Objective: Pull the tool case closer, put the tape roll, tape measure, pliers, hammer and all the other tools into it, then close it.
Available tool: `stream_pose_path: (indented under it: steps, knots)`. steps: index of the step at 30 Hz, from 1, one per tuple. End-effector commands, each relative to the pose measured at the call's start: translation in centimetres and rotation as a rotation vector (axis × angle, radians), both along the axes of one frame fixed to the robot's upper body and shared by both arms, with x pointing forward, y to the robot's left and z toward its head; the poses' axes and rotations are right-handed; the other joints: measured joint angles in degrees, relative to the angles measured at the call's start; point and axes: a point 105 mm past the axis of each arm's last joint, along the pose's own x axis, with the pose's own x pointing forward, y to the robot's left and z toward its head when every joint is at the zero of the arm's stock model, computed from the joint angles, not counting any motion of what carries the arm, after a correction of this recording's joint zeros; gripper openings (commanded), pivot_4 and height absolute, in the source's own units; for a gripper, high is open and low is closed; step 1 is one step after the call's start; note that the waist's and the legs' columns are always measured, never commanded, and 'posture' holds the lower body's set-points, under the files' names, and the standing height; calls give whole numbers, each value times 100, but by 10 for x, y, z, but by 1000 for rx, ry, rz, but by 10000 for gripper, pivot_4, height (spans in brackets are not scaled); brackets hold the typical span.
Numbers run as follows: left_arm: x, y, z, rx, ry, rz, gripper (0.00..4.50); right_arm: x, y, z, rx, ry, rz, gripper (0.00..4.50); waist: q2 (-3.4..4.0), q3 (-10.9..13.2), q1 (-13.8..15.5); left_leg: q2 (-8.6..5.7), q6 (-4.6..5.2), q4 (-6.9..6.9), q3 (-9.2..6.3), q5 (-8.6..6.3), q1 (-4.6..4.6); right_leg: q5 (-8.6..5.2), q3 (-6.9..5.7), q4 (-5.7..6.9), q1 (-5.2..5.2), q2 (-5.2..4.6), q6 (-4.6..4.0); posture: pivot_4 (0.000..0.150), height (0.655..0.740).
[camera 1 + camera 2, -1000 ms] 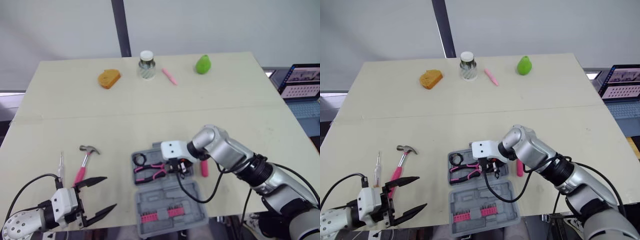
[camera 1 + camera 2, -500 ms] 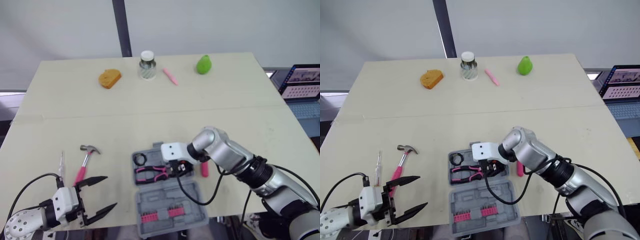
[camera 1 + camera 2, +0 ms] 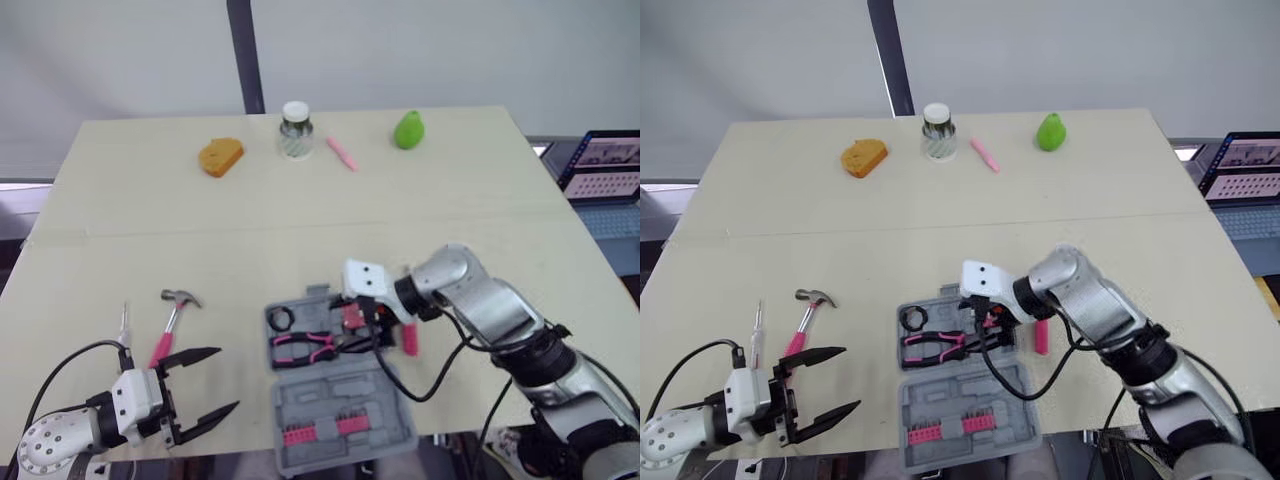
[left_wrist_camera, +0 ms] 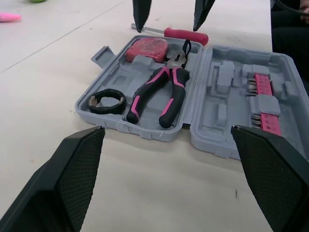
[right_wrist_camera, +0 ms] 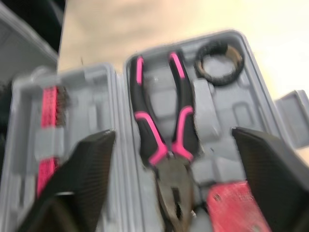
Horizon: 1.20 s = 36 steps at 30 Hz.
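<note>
The grey tool case (image 3: 345, 400) lies open near the table's front edge. Its tray holds a black tape roll (image 3: 282, 320), pink-and-black pliers (image 3: 303, 346) and a pink tape measure (image 4: 146, 49). My right gripper (image 3: 368, 322) hovers open just above the tray's far end, over the tape measure (image 5: 236, 208) and the pliers' nose, holding nothing. A pink-handled screwdriver (image 3: 409, 338) lies on the table right of the case. To the left lie the pink-handled hammer (image 3: 172, 310) and a small screwdriver (image 3: 124, 325). My left gripper (image 3: 203, 390) is open, low at the front left, facing the case.
Along the table's far edge sit an orange bread-like piece (image 3: 219, 157), a jar (image 3: 294, 130), a pink marker (image 3: 340, 153) and a green pear (image 3: 407, 129). A laptop (image 3: 604, 165) stands off the right side. The case's lid overhangs the front edge.
My right gripper has lifted and drawn back to the right from the tray's middle, and the pink tape measure now shows in the tray. The left gripper has barely moved.
</note>
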Motion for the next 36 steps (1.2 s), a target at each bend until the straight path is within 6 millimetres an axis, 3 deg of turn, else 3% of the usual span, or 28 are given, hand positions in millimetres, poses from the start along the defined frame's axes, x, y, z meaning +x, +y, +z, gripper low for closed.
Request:
stream_pose_path:
  steps: [1,5,17,36]
  knots:
    - [1,-4,2,-16,-9,-8,45000,2,2,7,114,-73,-1,19726,0,0,0,0,0,0,0,0,0,0,0,1,-1,1,0,1500,6950]
    - [5,-9,4,-22,-19,-21,45000,0,2,-3,214,-101,-25,535,-2,-1,2,0,0,0,2,0,1,0,2,3,-1,3,0,1500,6950]
    - [16,-23,15,-23,-38,-52,45000,-3,6,-38,207,-84,-18,535,-4,-2,8,0,1,11,0,0,1,0,7,21,-2,5,0,1500,6950]
    - [15,-23,21,-8,-31,-43,45000,-9,5,-80,102,6,-34,535,-16,-12,4,2,0,15,-3,0,7,-1,10,30,1,8,-1,1500,6950]
